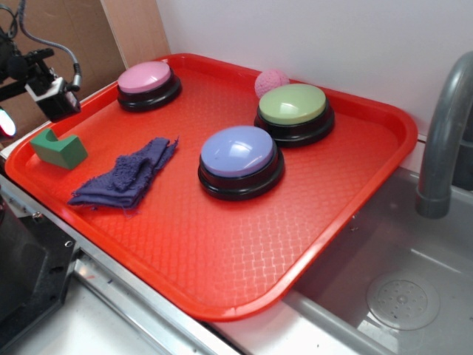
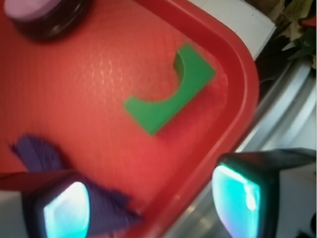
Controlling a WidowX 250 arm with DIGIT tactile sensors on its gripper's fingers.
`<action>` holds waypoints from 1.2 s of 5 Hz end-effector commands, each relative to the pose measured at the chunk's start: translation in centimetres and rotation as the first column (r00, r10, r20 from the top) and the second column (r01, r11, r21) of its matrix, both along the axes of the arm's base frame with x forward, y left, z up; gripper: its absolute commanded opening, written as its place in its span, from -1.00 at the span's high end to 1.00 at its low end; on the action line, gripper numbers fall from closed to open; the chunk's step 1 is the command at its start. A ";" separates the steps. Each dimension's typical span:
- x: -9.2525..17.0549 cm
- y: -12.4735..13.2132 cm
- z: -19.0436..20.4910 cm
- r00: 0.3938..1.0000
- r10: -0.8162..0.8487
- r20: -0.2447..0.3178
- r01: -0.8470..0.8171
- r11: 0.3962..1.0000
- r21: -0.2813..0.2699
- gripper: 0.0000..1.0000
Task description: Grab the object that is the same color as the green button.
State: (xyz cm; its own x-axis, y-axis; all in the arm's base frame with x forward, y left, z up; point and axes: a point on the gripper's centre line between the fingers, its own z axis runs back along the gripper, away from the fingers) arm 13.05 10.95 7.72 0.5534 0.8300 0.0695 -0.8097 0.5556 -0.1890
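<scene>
One green block lies flat, notch to the side, long axis along the tray edge; hand released.

red tray, purple cloth, pink ball, grey faucet

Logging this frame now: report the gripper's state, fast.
Gripper: open, holding nothing; its fingers stand apart above the red tray's edge, short of the green block.
</scene>
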 end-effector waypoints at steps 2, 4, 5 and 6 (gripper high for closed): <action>1.2 3.0 -3.2 0.965 0.256 0.056 -0.253 0.966 -0.061 -1.00; 2.1 3.6 -4.5 0.965 0.257 0.052 -0.254 0.965 -0.056 -1.00; 2.2 3.8 -5.0 0.976 0.207 0.065 -0.204 0.978 -0.050 -1.00; 2.7 3.2 -5.0 0.992 0.117 0.042 -0.116 0.993 -0.021 1.00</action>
